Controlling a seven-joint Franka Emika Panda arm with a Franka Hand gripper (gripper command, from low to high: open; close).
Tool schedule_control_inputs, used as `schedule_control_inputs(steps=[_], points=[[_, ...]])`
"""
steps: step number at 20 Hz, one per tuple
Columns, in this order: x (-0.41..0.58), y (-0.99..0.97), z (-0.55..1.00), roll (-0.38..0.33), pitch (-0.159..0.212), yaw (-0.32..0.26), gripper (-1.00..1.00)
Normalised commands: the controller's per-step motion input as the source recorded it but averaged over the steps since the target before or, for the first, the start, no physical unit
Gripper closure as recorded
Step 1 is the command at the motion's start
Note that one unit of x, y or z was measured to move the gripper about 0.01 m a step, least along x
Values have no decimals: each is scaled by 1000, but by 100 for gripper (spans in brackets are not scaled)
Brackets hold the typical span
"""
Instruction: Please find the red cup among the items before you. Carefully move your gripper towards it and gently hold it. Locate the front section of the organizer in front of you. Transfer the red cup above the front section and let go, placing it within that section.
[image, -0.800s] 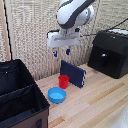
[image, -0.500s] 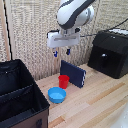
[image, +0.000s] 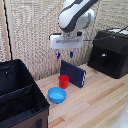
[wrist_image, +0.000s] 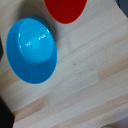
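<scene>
The red cup (image: 63, 81) stands upright on the wooden table, just in front of a dark blue flat object. In the wrist view the red cup (wrist_image: 65, 9) shows from above at the picture's edge, beside the blue bowl. My gripper (image: 64, 53) hangs well above the cup, its two blue-tipped fingers apart and empty. The black organizer (image: 24, 97) stands at the exterior view's left, with a divider making two compartments; its nearer section (image: 17, 111) looks empty. The gripper's fingers do not show in the wrist view.
A light-blue bowl (image: 57, 95) (wrist_image: 31, 49) sits on the table between the cup and the organizer. A dark blue flat object (image: 73, 73) leans behind the cup. A black boxy machine (image: 111, 53) stands at the exterior view's right.
</scene>
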Motion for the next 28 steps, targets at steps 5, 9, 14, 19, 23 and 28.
schedule_control_inputs(steps=[5, 9, 14, 19, 23, 28], points=[[-301, 23, -423, -41, 2, -188, -100], [-158, 9, -454, -50, 2, -145, -100], [-6, 0, -450, -40, 0, -102, -100], [0, 0, -441, -22, 0, -70, -100], [0, -57, -459, -10, 5, -50, -100], [-6, -46, -407, -20, 76, -51, -100]])
